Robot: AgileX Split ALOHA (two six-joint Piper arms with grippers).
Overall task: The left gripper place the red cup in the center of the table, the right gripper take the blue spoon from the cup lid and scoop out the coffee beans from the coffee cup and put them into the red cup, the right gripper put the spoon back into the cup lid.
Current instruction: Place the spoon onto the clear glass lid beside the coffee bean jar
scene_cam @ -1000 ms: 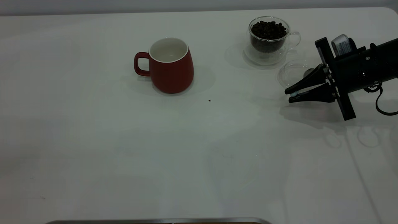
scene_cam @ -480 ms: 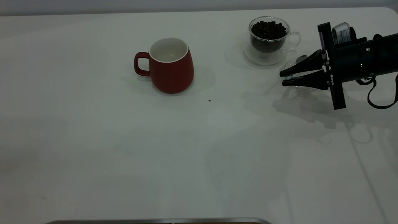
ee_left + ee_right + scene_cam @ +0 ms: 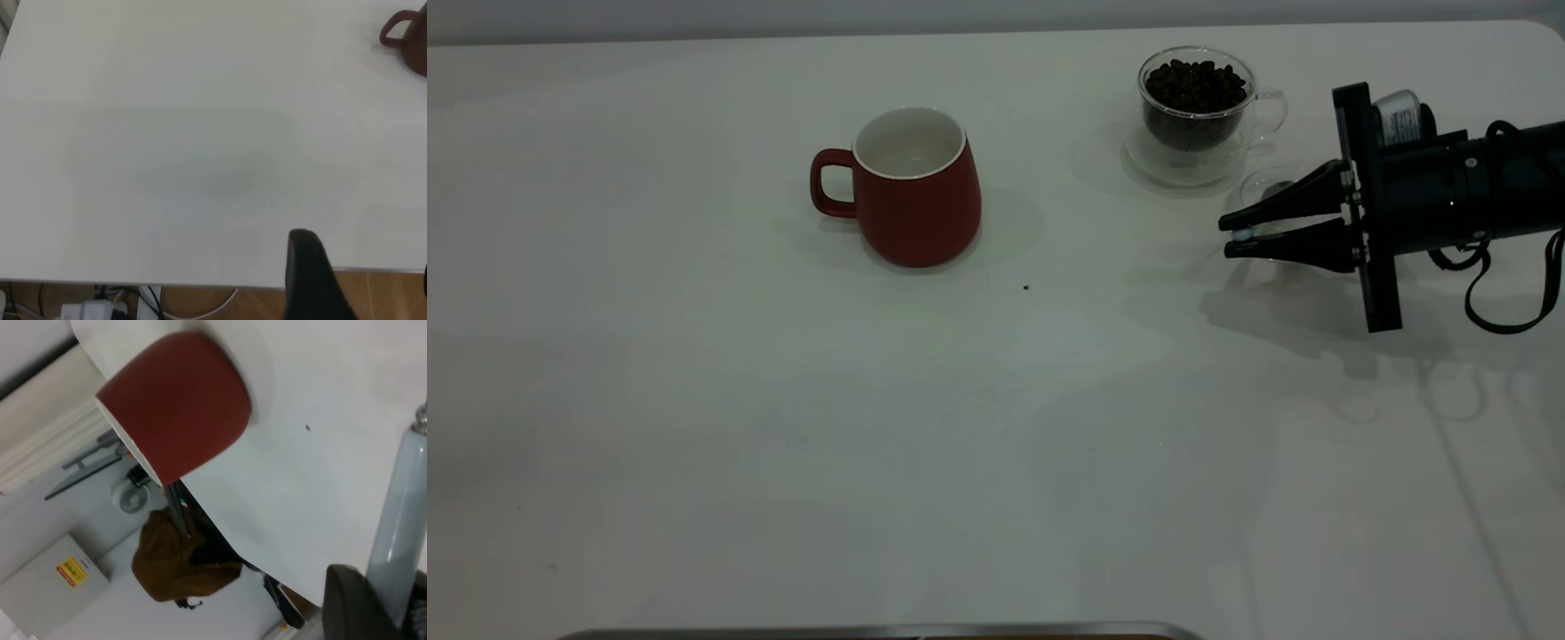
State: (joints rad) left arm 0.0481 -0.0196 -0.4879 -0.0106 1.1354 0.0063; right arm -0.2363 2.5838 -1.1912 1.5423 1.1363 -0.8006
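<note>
The red cup (image 3: 916,187) stands upright and empty near the middle of the white table (image 3: 783,444), handle to the left; it also shows in both wrist views (image 3: 410,40) (image 3: 180,407). At the back right the clear coffee cup (image 3: 1196,111) holds the coffee beans (image 3: 1196,84). The cup lid (image 3: 1263,191) lies just in front of it, partly hidden by my right gripper (image 3: 1234,236) (image 3: 390,603). That gripper hovers level above the table, shut on the blue spoon (image 3: 403,520) by its handle. My left gripper (image 3: 365,287) hangs open over the table's near edge, holding nothing.
One stray bean (image 3: 1025,287) lies on the table right of the red cup. A metal edge (image 3: 871,632) runs along the bottom of the exterior view. Below the table edge, the left wrist view shows floor and cables (image 3: 200,307).
My right gripper has risen from beside the lid with the spoon, levelled out, and shifted a little to the left. The cups have not moved.
</note>
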